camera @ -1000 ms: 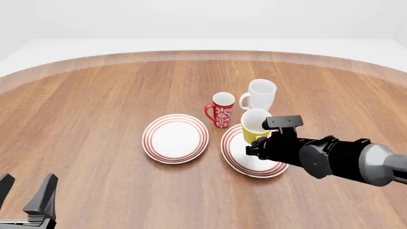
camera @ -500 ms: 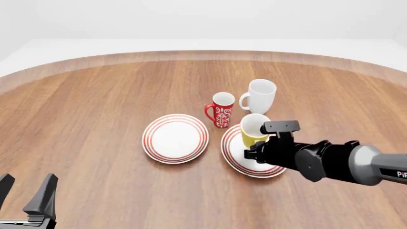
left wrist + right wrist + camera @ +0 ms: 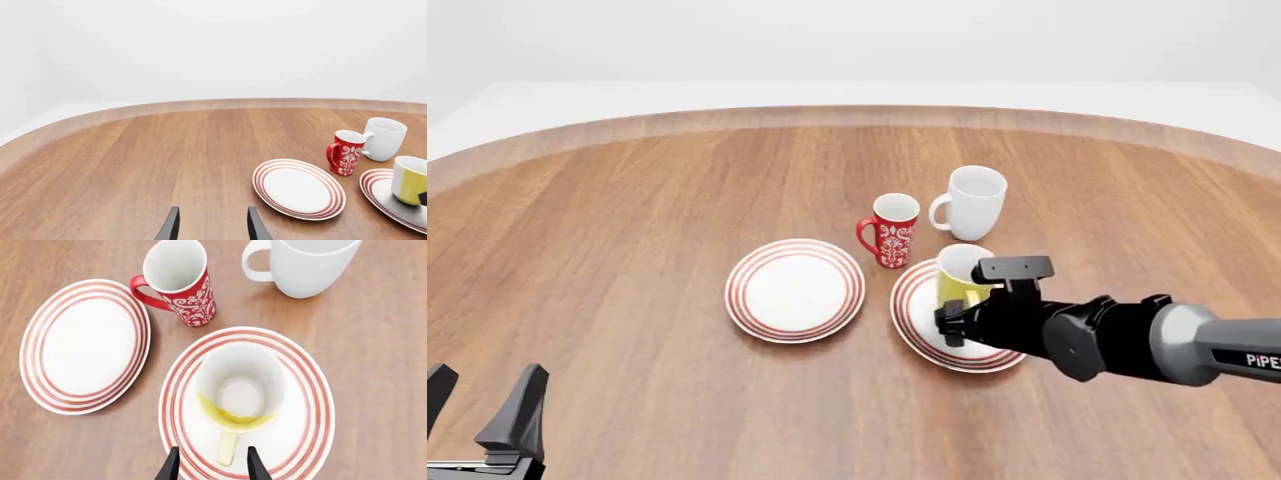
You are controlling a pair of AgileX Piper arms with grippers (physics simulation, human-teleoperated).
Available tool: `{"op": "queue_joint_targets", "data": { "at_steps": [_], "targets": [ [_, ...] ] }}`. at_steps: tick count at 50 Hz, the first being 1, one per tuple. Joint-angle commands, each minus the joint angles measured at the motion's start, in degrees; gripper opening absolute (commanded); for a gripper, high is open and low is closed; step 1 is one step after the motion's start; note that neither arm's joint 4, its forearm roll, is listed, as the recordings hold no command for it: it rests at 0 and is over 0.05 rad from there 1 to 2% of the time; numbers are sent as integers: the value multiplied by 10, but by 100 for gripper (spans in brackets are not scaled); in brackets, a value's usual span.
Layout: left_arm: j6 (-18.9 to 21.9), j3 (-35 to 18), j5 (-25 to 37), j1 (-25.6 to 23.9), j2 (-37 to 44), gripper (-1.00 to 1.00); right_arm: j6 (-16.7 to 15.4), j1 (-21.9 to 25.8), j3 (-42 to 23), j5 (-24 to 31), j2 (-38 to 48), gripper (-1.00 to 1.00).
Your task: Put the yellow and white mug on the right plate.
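Straddling the yellow and white mug (image 3: 240,390) handle—gripper (image 3: 210,463).

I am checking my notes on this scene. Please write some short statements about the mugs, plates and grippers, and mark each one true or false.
1. The yellow and white mug is over the right plate. True.
2. The red patterned mug stands on the left plate. False: it stands on the table, behind the gap between the two plates.
3. The right gripper has its fingers on either side of the yellow handle. True.
4. The left gripper holds the white mug. False: it is open, holds nothing, and is far from the mugs.
5. The white mug lies on its side. False: it stands upright.
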Motion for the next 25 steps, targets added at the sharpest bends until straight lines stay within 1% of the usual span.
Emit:
{"op": "queue_joint_targets", "data": {
  "at_steps": [1, 8, 25],
  "targets": [
    [0, 0, 0, 0, 0, 100, 2, -1, -4, 5, 0, 100],
    [0, 0, 0, 0, 0, 100, 2, 0, -2, 4, 1, 100],
    [0, 0, 0, 0, 0, 100, -3, 1, 5, 22, -19, 100]
  ]
}}
